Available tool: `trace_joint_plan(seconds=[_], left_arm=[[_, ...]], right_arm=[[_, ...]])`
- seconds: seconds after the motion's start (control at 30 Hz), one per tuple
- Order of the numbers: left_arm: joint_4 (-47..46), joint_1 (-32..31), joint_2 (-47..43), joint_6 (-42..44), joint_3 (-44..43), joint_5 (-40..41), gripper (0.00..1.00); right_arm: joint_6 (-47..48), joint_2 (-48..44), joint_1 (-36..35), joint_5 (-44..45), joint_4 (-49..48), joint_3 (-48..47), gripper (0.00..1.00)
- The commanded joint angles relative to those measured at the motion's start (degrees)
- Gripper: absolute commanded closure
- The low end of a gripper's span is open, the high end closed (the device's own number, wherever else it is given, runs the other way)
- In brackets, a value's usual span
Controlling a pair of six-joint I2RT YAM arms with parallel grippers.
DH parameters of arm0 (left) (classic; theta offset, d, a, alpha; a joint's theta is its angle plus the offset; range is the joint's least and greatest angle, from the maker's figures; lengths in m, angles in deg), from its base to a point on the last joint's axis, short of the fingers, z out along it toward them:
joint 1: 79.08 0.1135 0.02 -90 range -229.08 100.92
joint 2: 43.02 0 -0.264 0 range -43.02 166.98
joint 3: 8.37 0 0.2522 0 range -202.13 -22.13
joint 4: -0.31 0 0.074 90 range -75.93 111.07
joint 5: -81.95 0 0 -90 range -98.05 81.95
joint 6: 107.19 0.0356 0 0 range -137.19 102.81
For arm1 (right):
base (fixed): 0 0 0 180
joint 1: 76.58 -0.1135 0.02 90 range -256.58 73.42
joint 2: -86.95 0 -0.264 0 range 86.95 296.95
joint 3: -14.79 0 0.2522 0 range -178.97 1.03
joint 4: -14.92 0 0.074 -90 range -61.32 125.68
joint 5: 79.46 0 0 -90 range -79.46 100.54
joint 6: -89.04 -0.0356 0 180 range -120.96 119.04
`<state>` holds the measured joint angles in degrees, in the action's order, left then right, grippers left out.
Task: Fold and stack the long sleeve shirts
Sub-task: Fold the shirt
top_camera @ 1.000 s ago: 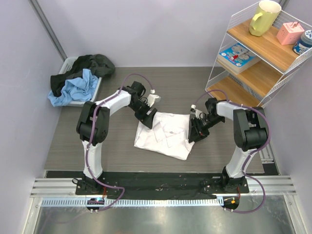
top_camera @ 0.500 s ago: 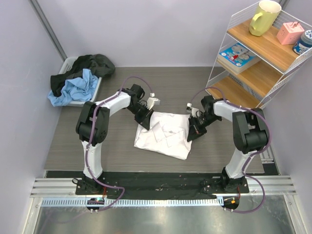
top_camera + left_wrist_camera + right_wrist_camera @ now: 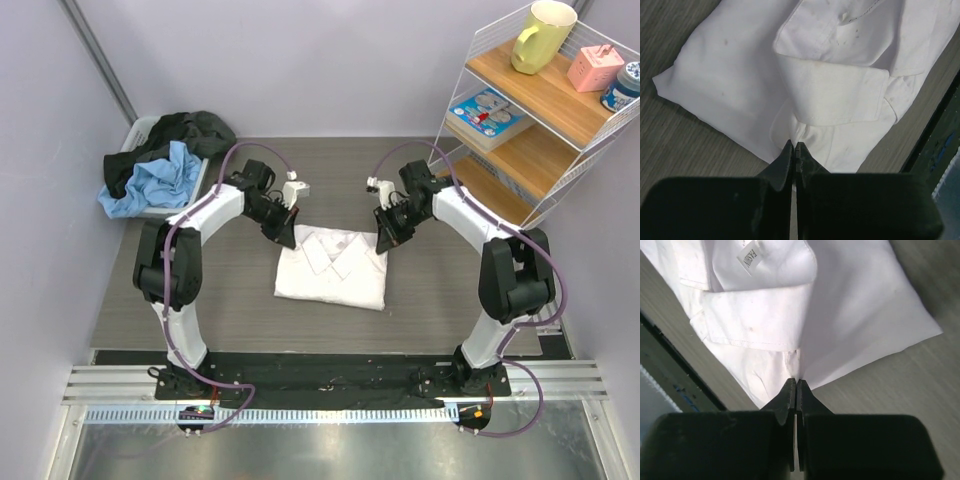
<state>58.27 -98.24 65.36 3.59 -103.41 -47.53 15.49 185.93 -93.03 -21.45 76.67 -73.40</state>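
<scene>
One white long sleeve shirt lies folded into a rectangle in the middle of the table, collar toward the back. My left gripper is shut on the shirt's far left edge. In the left wrist view the shut fingertips pinch white cloth just below the folded collar. My right gripper is shut on the far right edge. The right wrist view has its tips pinching the cloth beside the collar and neck label.
A white bin at the back left holds black cloth and blue cloth. A wire shelf at the right carries a yellow mug, a pink box and a book. A black strip runs along the near edge.
Both grippers closed on the shirt's far edge and moved toward the back of the table. The shirt went from skewed to lying square.
</scene>
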Motion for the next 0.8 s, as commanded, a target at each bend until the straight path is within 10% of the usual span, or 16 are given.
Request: trace_joint_plan(seconds=[0.0, 0.77], left_arm=[[-6.5, 0.3, 1.0, -3.1, -0.4, 1.6, 1.0], [-14.8, 0.4, 0.9, -7.1, -0.8, 5.0, 1.0]], right_arm=[[3.2, 4.5, 0.1, 4.6, -4.1, -4.8, 0.99], [2.5, 6.0, 1.8, 9.3, -10.8, -5.3, 0.99]])
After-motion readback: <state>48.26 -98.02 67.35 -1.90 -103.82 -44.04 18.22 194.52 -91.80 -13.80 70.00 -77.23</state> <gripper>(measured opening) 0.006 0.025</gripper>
